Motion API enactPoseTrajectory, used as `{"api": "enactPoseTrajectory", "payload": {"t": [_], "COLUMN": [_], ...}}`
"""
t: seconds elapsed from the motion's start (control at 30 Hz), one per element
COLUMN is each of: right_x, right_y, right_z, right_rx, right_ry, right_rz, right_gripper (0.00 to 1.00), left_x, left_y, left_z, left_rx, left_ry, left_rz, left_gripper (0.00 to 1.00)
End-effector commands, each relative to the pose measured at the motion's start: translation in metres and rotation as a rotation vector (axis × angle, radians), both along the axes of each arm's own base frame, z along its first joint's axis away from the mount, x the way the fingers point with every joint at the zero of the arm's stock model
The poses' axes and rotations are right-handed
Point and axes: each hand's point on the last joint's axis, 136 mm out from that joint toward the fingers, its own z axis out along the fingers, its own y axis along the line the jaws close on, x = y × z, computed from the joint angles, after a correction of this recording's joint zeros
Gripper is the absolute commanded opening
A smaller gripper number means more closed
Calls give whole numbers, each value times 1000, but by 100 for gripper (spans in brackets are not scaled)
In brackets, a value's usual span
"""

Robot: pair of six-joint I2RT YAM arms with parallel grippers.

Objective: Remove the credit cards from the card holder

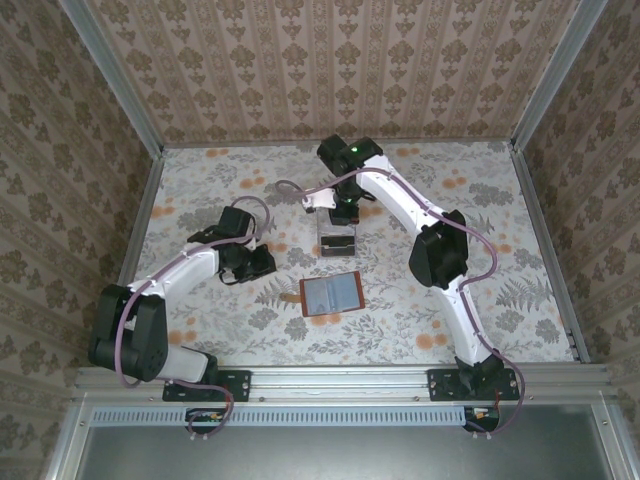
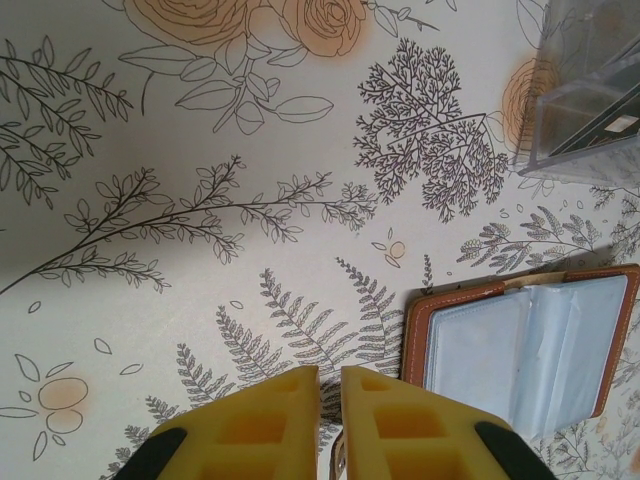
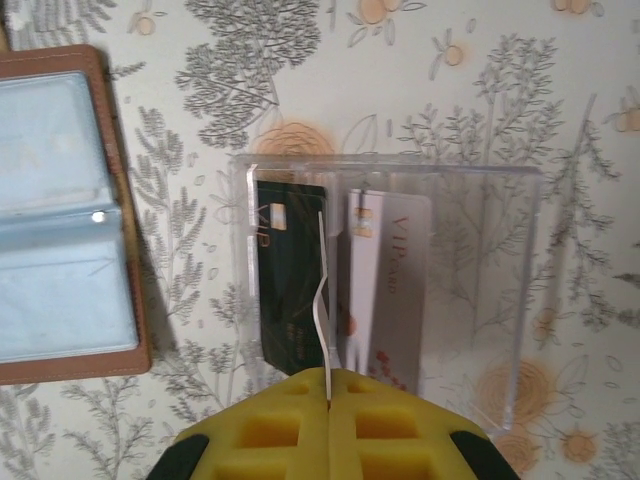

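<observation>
Credit card | pinched edge-on by right fingers | left fingers almost closed, empty

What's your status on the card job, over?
Right claw shut on thin card at clear box. Left claw almost closed, near open card holder. Dark card, pale card in box. Nothing blocking.
</observation>
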Motion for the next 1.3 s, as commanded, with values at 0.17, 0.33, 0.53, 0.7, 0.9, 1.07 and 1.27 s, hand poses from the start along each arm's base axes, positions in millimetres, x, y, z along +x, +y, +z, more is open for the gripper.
{"api": "enactPoseTrajectory", "payload": {"t": [0.17, 0.33, 0.53, 0.7, 0.9, 1.07, 1.27], "right_x": [31, 41, 45, 40, 36, 56, 77], "right_y": [4, 7, 11, 12, 12, 9, 12], "right_z": [5, 2, -9, -20, -25, -17, -1], "right_rx": [-21, -34, -50, -63, -67, -91, -75], "right_ry": [-135, -176, -169, -133, -110, -202, -308], "right_rz": [12, 26, 57, 76, 79, 27, -18], "right_gripper": [0, 0, 0, 0, 5, 18, 20], "left_x": [-1, -1, -3, -4, -2, -1, -1], "left_y": [5, 8, 11, 14, 15, 15, 15], "left_z": [-5, -6, -9, -11, -10, -11, -10], "left_rx": [-3, -4, -4, -6, -9, -10, -11], "left_ry": [6, 10, 18, 25, 27, 28, 27], "left_rz": [-10, -3, 2, 7, 8, 8, 10], "left_gripper": [15, 15, 15, 15, 16, 16, 16]}}
